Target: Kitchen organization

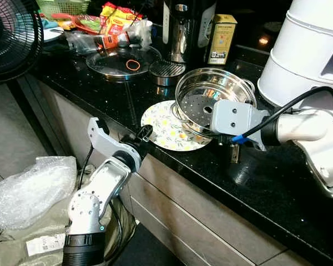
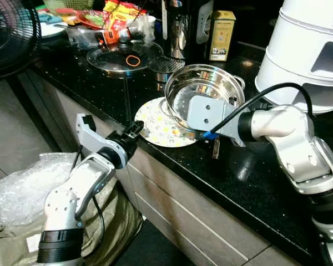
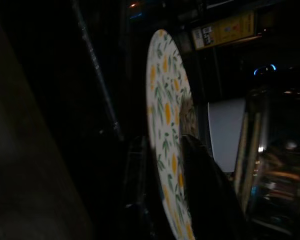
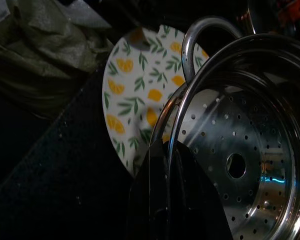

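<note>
I have the steel steamer insert (image 1: 213,97) tipped up on the black counter (image 1: 277,188), its low edge resting on the lemon-print plate (image 1: 164,130) and its perforated floor facing me, because the right gripper (image 4: 165,150) is pinching its near wall at about 6 o'clock: one black finger inside, one outside, closed tight on the metal just below a loop handle. I judge that tilt is what frees the plate beneath. The plate lies flat and overhangs the counter's front edge a little, and there, at its 8 o'clock, the left gripper (image 1: 143,133) has its fingers on either side of the rim, nearly closed and apparently clamping it, so the plate can slide out toward me. Further off, at 11 o'clock, a glass lid (image 1: 124,60) lies flat; a white appliance (image 1: 305,55) stands at 2 o'clock
</note>
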`<state>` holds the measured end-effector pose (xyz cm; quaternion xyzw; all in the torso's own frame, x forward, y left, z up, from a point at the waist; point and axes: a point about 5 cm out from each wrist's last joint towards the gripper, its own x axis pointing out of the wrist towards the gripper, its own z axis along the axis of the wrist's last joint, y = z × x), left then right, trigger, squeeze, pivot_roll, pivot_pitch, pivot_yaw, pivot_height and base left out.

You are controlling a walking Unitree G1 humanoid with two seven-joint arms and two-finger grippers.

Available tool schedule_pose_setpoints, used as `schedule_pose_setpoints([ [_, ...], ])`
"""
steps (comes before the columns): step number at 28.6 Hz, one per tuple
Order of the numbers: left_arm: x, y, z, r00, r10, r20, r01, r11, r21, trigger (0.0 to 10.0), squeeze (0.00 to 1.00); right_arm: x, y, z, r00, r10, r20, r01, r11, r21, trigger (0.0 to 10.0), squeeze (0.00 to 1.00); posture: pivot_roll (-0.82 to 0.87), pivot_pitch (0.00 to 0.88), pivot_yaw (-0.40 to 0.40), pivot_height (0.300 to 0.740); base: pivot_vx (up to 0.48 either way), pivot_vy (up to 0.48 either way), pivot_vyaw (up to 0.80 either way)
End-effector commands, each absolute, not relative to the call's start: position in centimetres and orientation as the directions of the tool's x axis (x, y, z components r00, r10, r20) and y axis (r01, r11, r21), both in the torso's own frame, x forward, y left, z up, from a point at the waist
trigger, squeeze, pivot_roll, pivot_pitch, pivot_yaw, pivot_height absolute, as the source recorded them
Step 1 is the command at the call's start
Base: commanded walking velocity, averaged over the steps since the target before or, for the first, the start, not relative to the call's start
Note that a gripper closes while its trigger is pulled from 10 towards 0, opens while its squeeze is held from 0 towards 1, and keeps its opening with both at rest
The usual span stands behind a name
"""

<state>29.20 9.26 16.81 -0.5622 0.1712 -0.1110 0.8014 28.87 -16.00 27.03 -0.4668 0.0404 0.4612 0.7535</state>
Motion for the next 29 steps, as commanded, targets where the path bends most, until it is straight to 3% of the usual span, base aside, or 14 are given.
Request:
schedule_pose_setpoints([
  [1, 28.9, 7.7, 15.4, 0.884, -0.411, -0.223, -0.105, 0.289, -0.951, 0.0, 0.0, 28.5, -16.0, 27.8, 0.573, 0.674, -0.467, -0.718, 0.137, -0.682, 10.0, 0.0, -0.01, 0.009, 0.007, 0.74, 0.0, 0.0, 0.0],
  [17, 29.2, 8.7, 15.4, 0.889, -0.382, -0.254, -0.131, 0.32, -0.938, 0.0, 0.0, 28.4, -15.8, 28.2, 0.584, 0.692, -0.424, -0.694, 0.155, -0.703, 10.0, 0.0, -0.01, 0.014, 0.01, 0.74, 0.0, 0.0, 0.0],
  [19, 29.3, 9.1, 15.9, 0.903, -0.361, -0.233, -0.108, 0.335, -0.936, 0.0, 0.0, 28.6, -15.8, 28.5, 0.605, 0.693, -0.392, -0.67, 0.177, -0.721, 10.0, 0.0, -0.01, 0.014, 0.01, 0.74, 0.0, 0.0, 0.0],
  [22, 29.8, 10.2, 17.8, 0.948, -0.283, -0.144, -0.012, 0.422, -0.907, 0.0, 0.0, 30.0, -16.3, 30.0, 0.708, 0.657, -0.258, -0.559, 0.299, -0.773, 10.0, 0.0, 0.0, 0.016, 0.009, 0.74, 0.0, 0.0, 0.0],
  [29, 29.6, 10.6, 21.1, 0.967, -0.255, 0.026, 0.148, 0.472, -0.869, 0.0, 0.0, 30.1, -17.3, 29.8, 0.733, 0.627, -0.264, -0.55, 0.317, -0.773, 10.0, 0.0, 0.0, 0.018, 0.006, 0.74, 0.0, 0.0, 0.0],
])
